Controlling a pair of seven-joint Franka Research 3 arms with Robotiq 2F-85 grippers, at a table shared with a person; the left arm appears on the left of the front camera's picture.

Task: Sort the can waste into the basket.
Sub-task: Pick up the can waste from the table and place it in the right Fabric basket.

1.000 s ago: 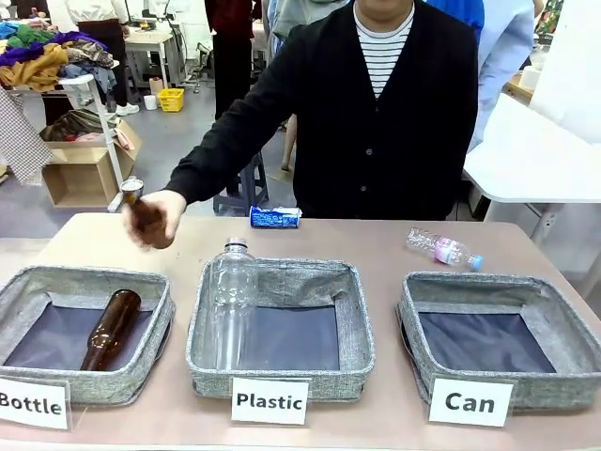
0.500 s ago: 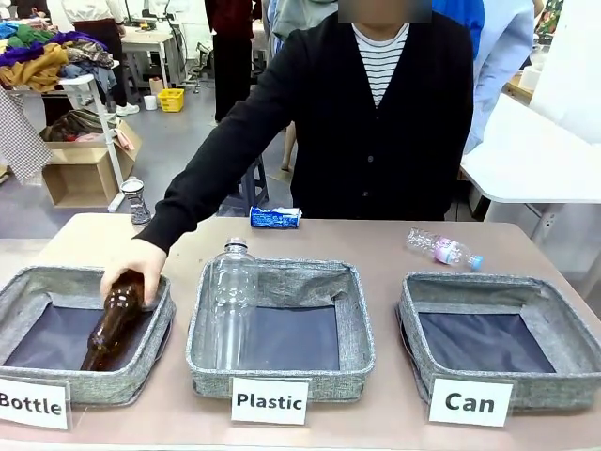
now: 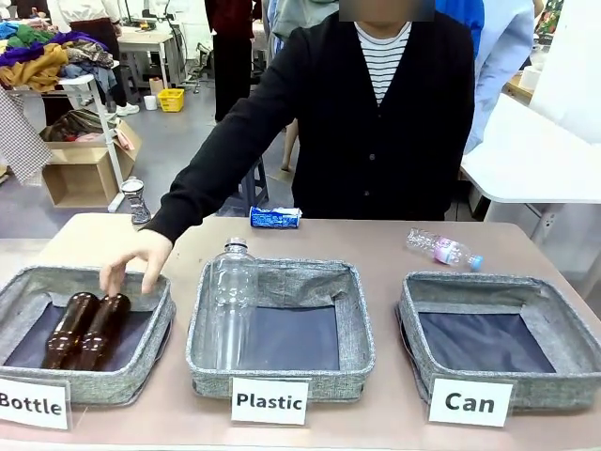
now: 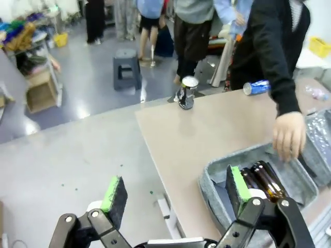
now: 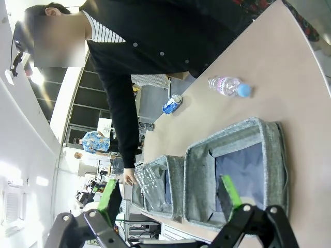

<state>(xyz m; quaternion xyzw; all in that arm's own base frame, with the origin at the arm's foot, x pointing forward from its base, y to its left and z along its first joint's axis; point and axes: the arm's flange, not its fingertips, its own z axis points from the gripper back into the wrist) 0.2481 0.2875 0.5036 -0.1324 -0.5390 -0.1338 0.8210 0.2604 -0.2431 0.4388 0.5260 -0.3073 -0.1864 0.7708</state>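
Not started: left pincer (image 4: 176,192) and right pincer (image 5: 168,197) gape empty; blue can (image 3: 275,217) (dark can (image 3: 136,199) too) awaits fetching into the basket (image 3: 554,389).

1. A robotics lab in an open workshop hall: a beige work table (image 3: 376,246) carries a staged sorting set-up, the grey fabric "Can" basket (image 3: 488,289) beside like labelled bins.
2. Glossy grey floor (image 3: 178,150), a brown cardboard box (image 3: 80,177), a yellow plastic crate (image 3: 171,99), heaped colourful clothes (image 3: 38,52).
3. Another white table (image 3: 531,155); people standing behind (image 3: 233,56).
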